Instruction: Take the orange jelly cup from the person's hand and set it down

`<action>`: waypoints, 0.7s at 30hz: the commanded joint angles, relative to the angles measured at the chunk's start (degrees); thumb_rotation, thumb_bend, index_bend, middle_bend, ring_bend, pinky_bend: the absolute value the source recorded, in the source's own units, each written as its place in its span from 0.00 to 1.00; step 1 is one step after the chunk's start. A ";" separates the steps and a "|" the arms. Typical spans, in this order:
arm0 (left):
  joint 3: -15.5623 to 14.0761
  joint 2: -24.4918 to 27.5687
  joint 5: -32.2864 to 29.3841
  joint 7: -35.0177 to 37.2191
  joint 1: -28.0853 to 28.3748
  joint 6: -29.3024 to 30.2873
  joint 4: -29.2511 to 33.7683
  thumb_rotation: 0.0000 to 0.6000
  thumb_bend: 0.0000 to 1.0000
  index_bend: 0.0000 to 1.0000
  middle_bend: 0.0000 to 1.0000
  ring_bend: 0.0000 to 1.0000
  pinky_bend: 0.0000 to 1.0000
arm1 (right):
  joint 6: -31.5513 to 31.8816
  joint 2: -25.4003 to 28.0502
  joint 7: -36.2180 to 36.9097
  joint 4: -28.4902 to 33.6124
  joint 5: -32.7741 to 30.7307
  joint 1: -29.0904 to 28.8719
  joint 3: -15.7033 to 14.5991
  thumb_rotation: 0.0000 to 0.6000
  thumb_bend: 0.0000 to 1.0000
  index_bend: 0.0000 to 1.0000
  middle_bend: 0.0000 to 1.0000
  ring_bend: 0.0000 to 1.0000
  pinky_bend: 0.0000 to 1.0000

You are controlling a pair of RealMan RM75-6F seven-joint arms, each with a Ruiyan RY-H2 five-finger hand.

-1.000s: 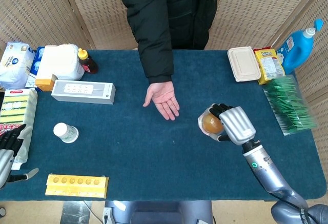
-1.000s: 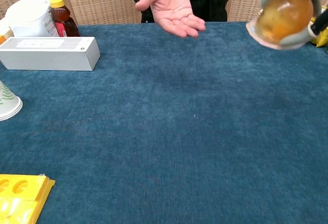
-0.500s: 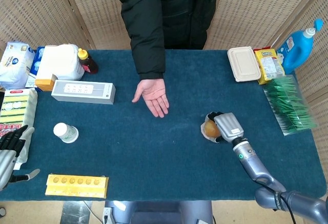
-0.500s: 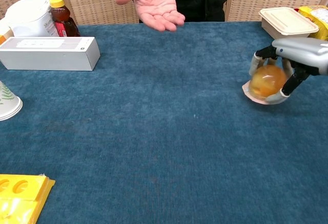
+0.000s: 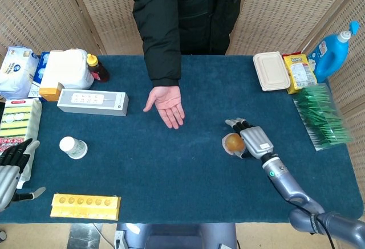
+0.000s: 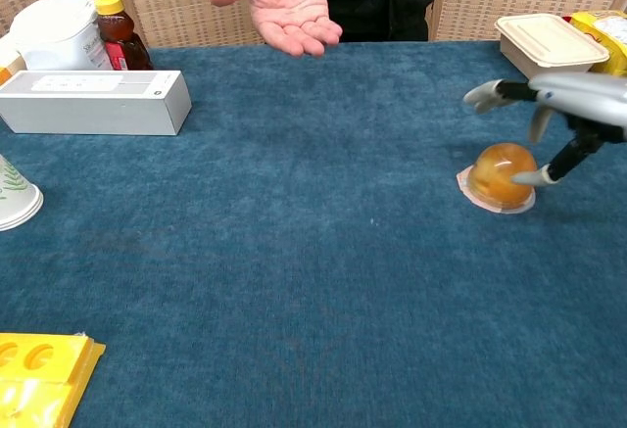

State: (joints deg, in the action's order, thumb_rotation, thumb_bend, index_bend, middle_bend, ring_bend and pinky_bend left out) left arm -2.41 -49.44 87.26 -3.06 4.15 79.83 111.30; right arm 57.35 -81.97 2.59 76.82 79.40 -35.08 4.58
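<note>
Chest view: the person's hand [image 6: 284,2] is held empty, palm up, top, just left of centre; the orange jelly cup [image 6: 502,175] is set dome-up on the table [image 6: 294,281] at right, beneath the right hand [image 6: 549,115], fingers spread, released. Light, slippery, squashable; best gripped around its sides

Bright, even indoor light, soft faint shadows, both views sharp
</note>
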 commanded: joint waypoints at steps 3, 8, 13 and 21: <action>-0.44 0.30 1.45 0.89 -0.40 0.83 -0.23 1.00 0.08 0.00 0.00 0.00 0.04 | 15.27 11.57 0.23 11.57 8.90 9.73 -5.62 1.00 0.29 0.09 0.13 0.11 0.31; -1.16 0.29 3.43 1.16 -0.75 1.41 -0.70 1.00 0.08 0.00 0.00 0.00 0.04 | 27.29 15.26 0.76 12.01 14.56 17.42 -9.02 1.00 0.16 0.09 0.13 0.09 0.22; -1.61 -0.08 4.51 0.21 -0.97 1.67 -0.83 1.00 0.08 0.00 0.00 0.00 0.04 | 35.95 14.71 1.29 9.11 16.98 23.97 -10.70 1.00 0.11 0.09 0.10 0.04 0.15; -1.89 -0.91 4.66 -1.81 -1.47 2.11 -0.57 1.00 0.09 0.00 0.00 0.00 0.04 | 38.68 14.03 1.92 6.76 18.65 27.52 -11.39 1.00 0.07 0.03 0.04 0.00 0.05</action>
State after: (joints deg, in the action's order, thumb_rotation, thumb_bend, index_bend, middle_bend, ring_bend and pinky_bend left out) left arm -4.25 -50.19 91.91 -4.62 2.78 81.86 110.66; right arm 95.82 -67.91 4.55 83.79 97.77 -7.84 -6.79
